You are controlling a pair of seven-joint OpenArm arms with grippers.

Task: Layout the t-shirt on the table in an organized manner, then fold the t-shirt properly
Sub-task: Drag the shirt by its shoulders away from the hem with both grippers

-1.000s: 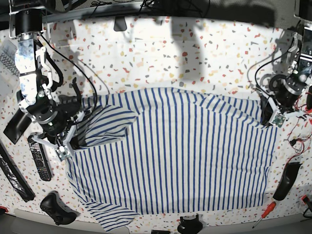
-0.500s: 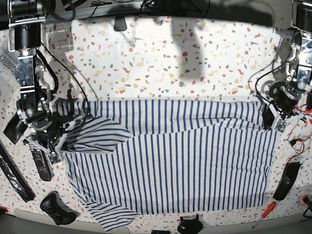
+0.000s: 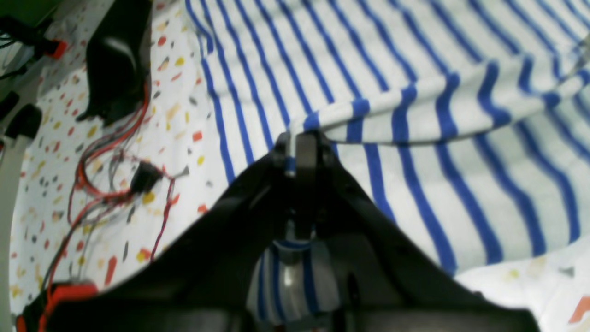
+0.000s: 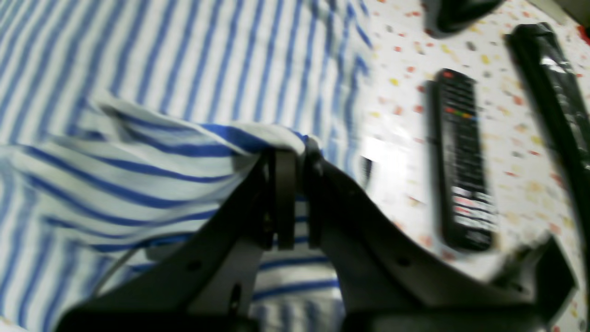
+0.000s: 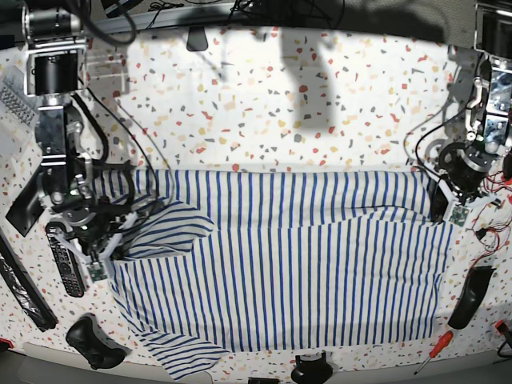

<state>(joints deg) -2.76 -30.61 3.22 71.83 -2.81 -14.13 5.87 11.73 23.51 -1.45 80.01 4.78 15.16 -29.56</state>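
Both grippers are clamped on the t-shirt [image 5: 280,264]: the left gripper [image 3: 299,152] pinches a raised fold of its hem edge, the right gripper [image 4: 290,159] a bunched striped edge. White with thin blue stripes, the shirt lies spread across the table [image 5: 280,104] toward its near edge, one sleeve folded over.

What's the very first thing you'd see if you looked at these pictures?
The big white t-shirt with blue stripes, spread across the middle of the speckled table. Next, the two robot arms at its ends: the left tool and the right tool are each shut on a pinch of its cloth. A black remote lies on the table just past the shirt's edge.
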